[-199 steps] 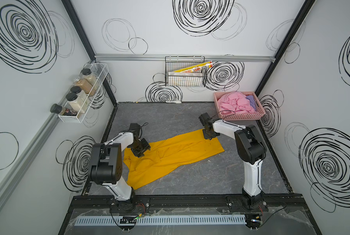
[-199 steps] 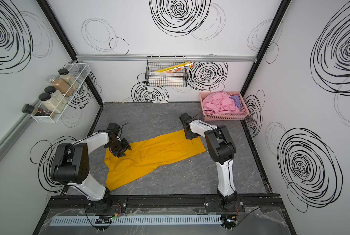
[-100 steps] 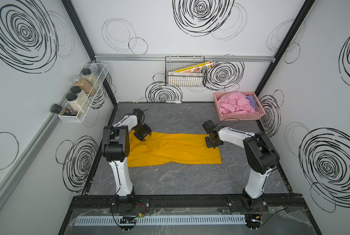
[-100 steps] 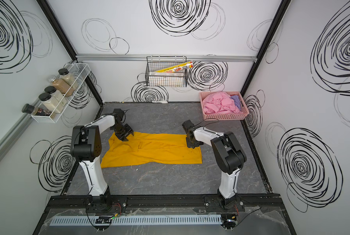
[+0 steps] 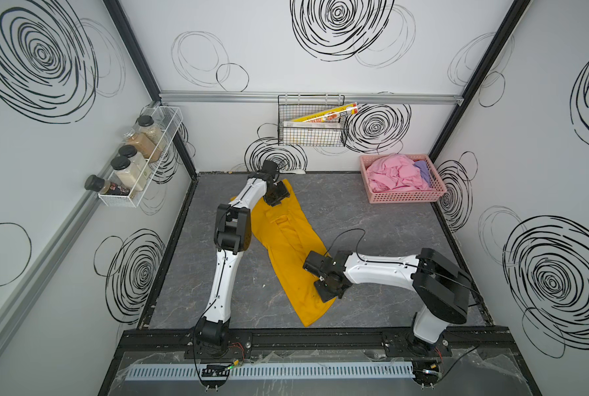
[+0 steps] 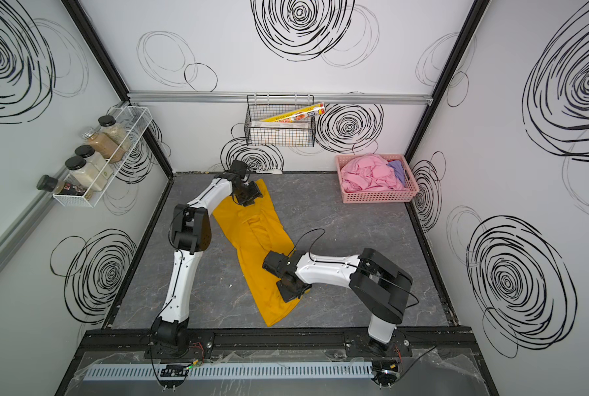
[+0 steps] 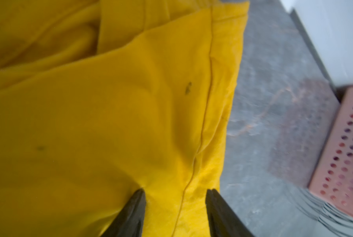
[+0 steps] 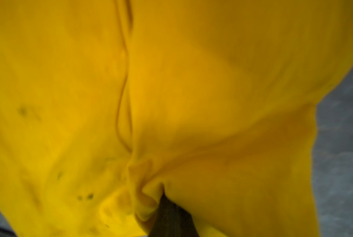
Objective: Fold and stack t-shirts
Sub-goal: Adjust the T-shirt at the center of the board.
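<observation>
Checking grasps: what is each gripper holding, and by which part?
The right gripper, shut, pinches bunched fabric of the yellow t-shirt at its near end. The left gripper straddles the far edge, jaws apart; hold cannot be told.

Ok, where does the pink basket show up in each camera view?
Top view: pink basket at the far right corner of the table.
Top view: pink basket, same corner.
Left wrist: pink basket past the yellow t-shirt, across bare table.
Right wrist: not in it.
Shared landmark: the yellow t-shirt, in all four.
</observation>
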